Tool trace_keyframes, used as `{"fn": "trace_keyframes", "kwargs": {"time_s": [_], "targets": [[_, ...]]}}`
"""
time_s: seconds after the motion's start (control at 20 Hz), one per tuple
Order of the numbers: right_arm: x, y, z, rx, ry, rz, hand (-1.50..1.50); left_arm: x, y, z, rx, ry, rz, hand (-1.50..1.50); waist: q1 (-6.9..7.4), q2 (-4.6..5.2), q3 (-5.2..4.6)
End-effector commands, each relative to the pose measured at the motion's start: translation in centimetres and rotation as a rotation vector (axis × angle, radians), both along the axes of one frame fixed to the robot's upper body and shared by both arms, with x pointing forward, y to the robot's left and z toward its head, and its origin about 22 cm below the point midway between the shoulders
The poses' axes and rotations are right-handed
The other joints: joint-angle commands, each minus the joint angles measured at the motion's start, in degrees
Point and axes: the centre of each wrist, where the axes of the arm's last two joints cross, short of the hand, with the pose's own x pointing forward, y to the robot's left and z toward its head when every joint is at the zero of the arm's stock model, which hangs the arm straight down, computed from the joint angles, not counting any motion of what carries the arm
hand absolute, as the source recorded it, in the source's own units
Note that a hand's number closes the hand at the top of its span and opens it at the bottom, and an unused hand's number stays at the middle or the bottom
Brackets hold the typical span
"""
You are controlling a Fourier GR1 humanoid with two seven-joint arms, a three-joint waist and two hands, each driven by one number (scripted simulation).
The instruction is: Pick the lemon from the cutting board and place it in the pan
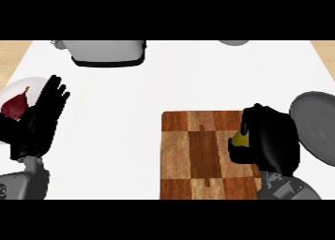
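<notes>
Head view of the white worktop [197,75], looking steeply down. The right hand [270,138] lay over the right edge of the wooden cutting board [197,154], its fingers curled round the lemon [239,139], of which only a small yellow patch showed at the hand's left side. Whether the lemon had left the board's surface could not be told from this angle. The grey pan [322,131] stood just beside the board to the right, near the hand, its handle running toward the lower edge of the view.

The left hand [43,115] rested open at the left, fingers straight and up, beside a white plate [7,96] carrying a dark red item [16,107] (identity unclear). A grey-and-black vessel [106,52] stood at the far edge, well apart from the work, and part of another grey object [233,42] showed at the top.

The step in hand appeared to be the grasp and lift. To do it well, the curl round the lemon should be kept closed while the hand rises straight up, high enough to pass over the pan's rim. The carry is then a short move rightward. The fingers should open only once the lemon hangs over the pan's middle, low enough that it does not roll or bounce out.
</notes>
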Motion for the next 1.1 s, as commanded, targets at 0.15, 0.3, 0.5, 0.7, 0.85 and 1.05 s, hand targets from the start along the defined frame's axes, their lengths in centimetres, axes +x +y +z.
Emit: {"fn": "trace_keyframes", "kwargs": {"time_s": [0.15, 0.3, 0.5, 0.7, 0.85, 1.05], "targets": [[-3.0, -1.3, 5.5, -0.003, -0.148, -0.058, 1.50, 0.2, -0.5, 0.9, -0.005, -0.021, -0.012, 0.00, 0.45, 0.25, 0.06], [0.0, -2.8, 7.6, 0.048, -0.177, -0.100, 1.50, -0.6, -0.7, -1.5, -0.007, -0.002, -0.022, 0.00, 0.79, 0.36, 0.05], [1.3, -6.1, 6.8, 0.075, -0.209, -0.181, 1.50, 0.1, -0.7, -0.8, -0.015, -0.004, -0.012, 0.00, 0.70, 0.42, 0.07], [2.5, -11.5, 6.7, 0.092, -0.235, -0.239, 1.50, -0.4, 0.3, -0.2, -0.012, -0.005, -0.026, 0.00, 0.89, 0.43, 0.09], [1.4, -15.1, 6.0, 0.119, -0.287, -0.252, 1.50, -0.5, -0.9, 0.5, 0.003, -0.010, -0.018, 0.00, 0.65, 0.36, 0.10], [3.1, -20.0, 6.9, 0.175, -0.325, -0.274, 1.50, -0.1, -0.7, -0.5, -0.008, -0.016, -0.023, 0.00, 0.84, 0.45, 0.09]]}}
